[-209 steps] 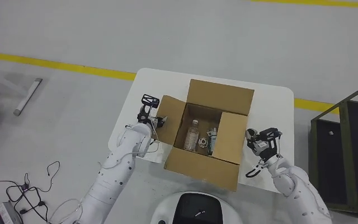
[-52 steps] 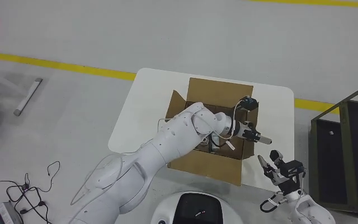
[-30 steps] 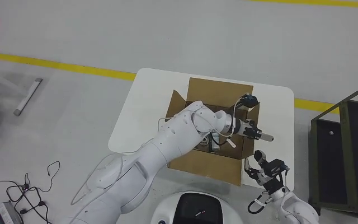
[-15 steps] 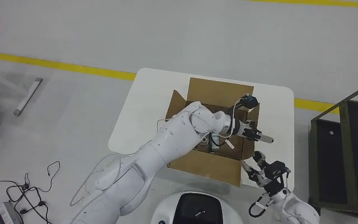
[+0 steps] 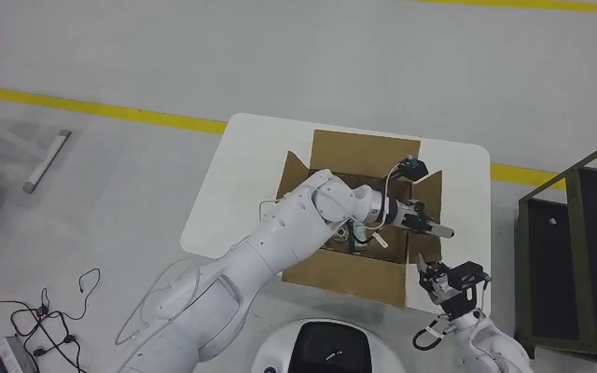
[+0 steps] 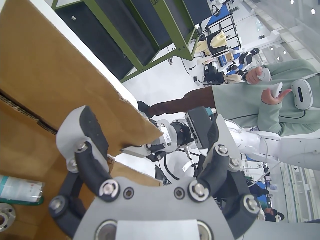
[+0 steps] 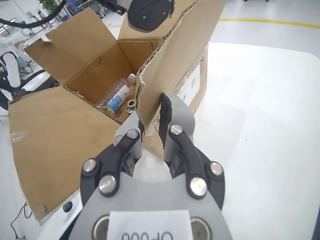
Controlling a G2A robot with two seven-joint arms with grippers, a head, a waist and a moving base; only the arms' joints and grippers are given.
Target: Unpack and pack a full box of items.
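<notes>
Unpacking unfinished: plastic bottle (image 7: 117, 96) and metal flange (image 7: 130, 104) lie in the cardboard box (image 7: 95, 76). Left gripper (image 6: 150, 126) gapes wide, right gripper (image 7: 151, 116) narrowly; only the right straddles 1 flap (image 7: 175, 51), seemingly unclamped.

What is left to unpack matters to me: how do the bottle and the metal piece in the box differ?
The bottle is clear plastic with a white cap and a blue-and-white label; the metal piece is bare grey metal. The bottle is long and much the larger; the metal piece is a short ring with a hole through it. Both lie close together on the floor of the open cardboard box.
</notes>
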